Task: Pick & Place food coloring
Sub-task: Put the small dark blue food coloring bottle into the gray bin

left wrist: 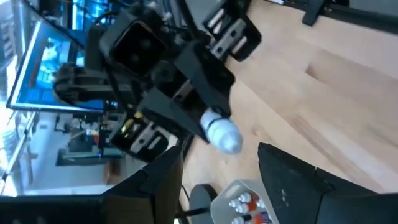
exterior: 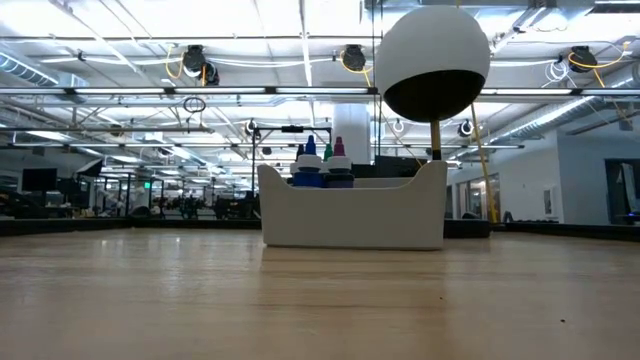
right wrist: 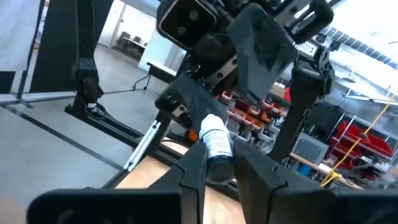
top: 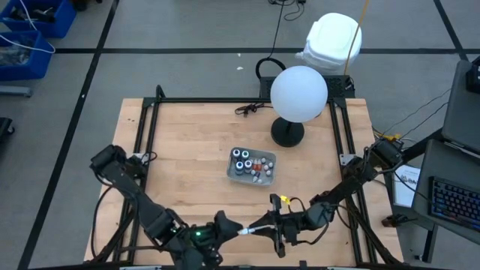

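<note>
Right gripper (right wrist: 219, 163) is closed on one small white-capped dropper bottle (right wrist: 215, 142) of food coloring; you hold it off the bench (top: 187, 157), high over the near edge, pointed toward the left arm. Left gripper (left wrist: 217, 177) faces it with fingers spread wide, the bottle's cap (left wrist: 222, 132) lying just ahead of the gap and not yet between them. From the high view the bottle (top: 246, 231) spans the short space between the two grippers.

Other food coloring: small dropper bottles and dark round jars sit in the opaque tray (top: 270, 171) mid-bench, just in front of the lamp base (top: 287, 133). The low view shows the tray's pale wall (exterior: 350, 215) with bottle tops above it; neither arm appears there.

Judgement: this looks like a hand-over from right to left, at the approach stage.

Risks from here:
- Bottle is small and round; if you close the left fingers on the tapered cap, it may squirt out.
- Releasing the right grip before the left is firm would drop it at the bench edge, where it could roll off.
- Fingers are close; a misaligned advance could knock the bottle askew in the right grip.
- Label side cannot be read.
</note>
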You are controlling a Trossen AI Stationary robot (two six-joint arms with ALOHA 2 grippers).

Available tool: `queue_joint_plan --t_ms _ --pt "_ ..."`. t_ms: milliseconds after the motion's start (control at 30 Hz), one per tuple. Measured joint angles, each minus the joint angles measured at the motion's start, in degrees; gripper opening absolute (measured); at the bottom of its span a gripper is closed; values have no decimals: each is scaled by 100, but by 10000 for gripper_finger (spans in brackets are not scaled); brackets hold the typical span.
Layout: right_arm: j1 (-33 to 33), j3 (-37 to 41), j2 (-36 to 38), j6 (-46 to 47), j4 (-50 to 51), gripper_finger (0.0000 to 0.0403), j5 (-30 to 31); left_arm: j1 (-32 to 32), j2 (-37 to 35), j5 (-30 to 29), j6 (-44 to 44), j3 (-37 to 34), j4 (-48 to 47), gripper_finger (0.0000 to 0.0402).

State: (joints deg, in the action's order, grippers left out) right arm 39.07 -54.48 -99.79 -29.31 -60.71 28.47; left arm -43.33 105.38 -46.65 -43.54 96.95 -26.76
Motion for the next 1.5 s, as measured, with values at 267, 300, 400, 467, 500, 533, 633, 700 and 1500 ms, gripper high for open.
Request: queue_joint_plan --t_ms 267,300,400,467,500,533,633,700,1500 --pt "-28 0 -2 15 97 56 4 131 21 293 -47 -4 -8 211" --pt "-42 0 -2 14 99 56 4 153 23 337 -33 -4 -7 211" --pt "-46 0 -2 13 98 56 7 252 75 404 -27 1 36 211" --pt "-48 0 -2 -7 100 56 11 297 162 384 -57 1 25 211" --pt "-48 0 -2 -6 107 56 17 301 219 370 -67 -1 15 209" --pt "-46 4 -2 -10 132 56 37 322 264 357 -86 -2 58 205" --pt "-42 4 -11 -13 146 56 150 324 359 183 -185 0 98 184" --pt "-39 7 -11 -14 234 56 250 313 391 59 -231 0 101 165" --pt "-78 0 111 145 572 57 304 29 401 -438 29 -1 74 99"
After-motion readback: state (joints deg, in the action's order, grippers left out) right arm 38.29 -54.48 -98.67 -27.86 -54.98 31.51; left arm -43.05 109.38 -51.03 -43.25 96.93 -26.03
